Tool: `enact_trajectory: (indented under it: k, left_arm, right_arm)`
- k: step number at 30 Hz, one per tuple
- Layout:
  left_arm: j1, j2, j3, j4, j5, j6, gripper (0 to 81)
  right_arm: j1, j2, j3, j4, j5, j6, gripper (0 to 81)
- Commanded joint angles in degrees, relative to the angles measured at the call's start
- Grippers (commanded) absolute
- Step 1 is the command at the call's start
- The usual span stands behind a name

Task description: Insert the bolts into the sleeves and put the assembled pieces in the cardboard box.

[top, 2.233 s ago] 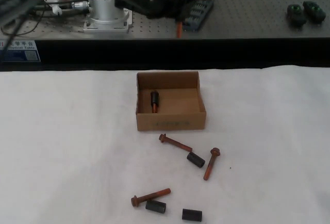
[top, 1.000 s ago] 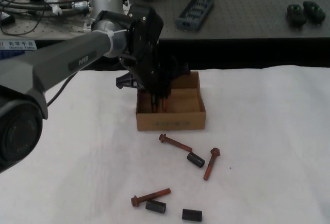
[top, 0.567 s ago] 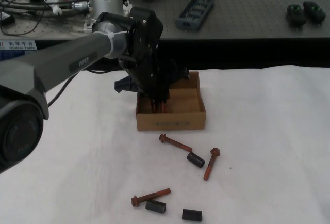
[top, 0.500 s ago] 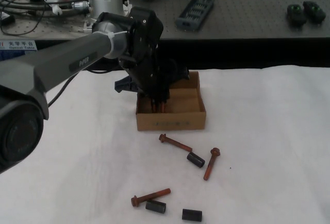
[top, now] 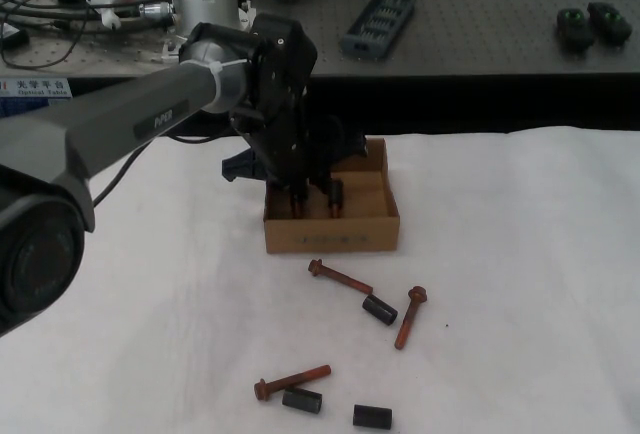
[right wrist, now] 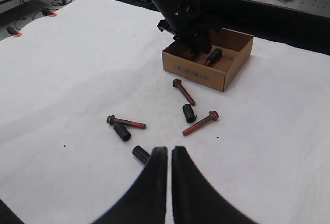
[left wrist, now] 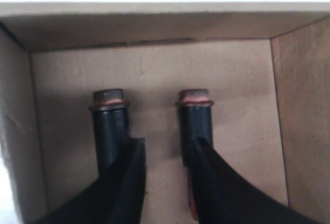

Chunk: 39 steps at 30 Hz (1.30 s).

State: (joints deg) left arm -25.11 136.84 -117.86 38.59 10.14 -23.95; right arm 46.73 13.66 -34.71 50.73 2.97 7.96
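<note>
Our left gripper (left wrist: 167, 149) hangs inside the cardboard box (left wrist: 154, 22), its fingers (left wrist: 129, 182) released and spread, with bare box floor between their tips. On that floor lie 2 finished parts, heads pointing away from the fingertips. One assembled piece (left wrist: 109, 123) is partly hidden behind one finger, and another assembled piece (left wrist: 196, 123) runs under the inner edge of the second finger. We grasp neither. In the high view the left arm (top: 150, 119) comes in over the box's rear wall. Our right gripper (right wrist: 167, 150) hovers over the white cloth (right wrist: 67, 53), well short of the box, its fingers clenched together on nothing. A loose sleeve (right wrist: 140, 154) lies just beside those fingertips. A little beyond them, a second sleeve (right wrist: 121, 131) sits just beside a bolt (right wrist: 126, 122). Farther ahead of the tips, between them and the box, we see a third sleeve (right wrist: 189, 113) with one bolt (right wrist: 200, 123) near it and another bolt (right wrist: 184, 91) just beside it, on the box side.
</note>
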Motion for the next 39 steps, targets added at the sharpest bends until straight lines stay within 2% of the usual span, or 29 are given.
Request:
enact_trajectory:
  k: [1, 10, 15, 19, 22, 33, 39]
  left_arm:
    - [-0.26, -1.54, -0.68, 1.78, 1.05, 1.04, 23.1]
    - [-0.26, -12.03, -0.68, 6.52, 0.58, 19.22, 23.1]
    - [0.26, -19.38, -0.68, 11.48, 0.84, 20.34, 23.1]
    - [0.24, -23.99, -0.68, 14.23, 0.84, 22.81, 23.1]
    - [0.43, -26.84, -0.68, 16.30, 0.84, 23.36, 23.1]
    - [0.62, -35.65, -0.68, 19.94, 0.56, 24.55, 18.3]
    - [1.26, -38.78, -0.57, 22.62, 0.41, 24.85, 18.3]
  right_arm:
    - [-0.27, -0.42, -0.24, -0.12, -0.10, 0.14, 3.2]
    - [-0.27, 0.59, -0.36, -3.47, -0.82, -2.12, 3.2]
    - [-0.27, 8.10, -0.52, -6.75, -11.35, -2.88, 0.5]
    - [-0.27, 16.88, -2.62, -6.72, -13.44, -3.29, 13.4]
    - [-0.27, 22.91, -5.69, -7.03, -13.44, -9.46, 22.9]
    - [-2.05, 50.02, -21.91, -4.57, -13.44, -27.77, 23.2]
    - [-3.73, 60.90, -27.96, -4.35, -14.06, -31.17, 23.2]
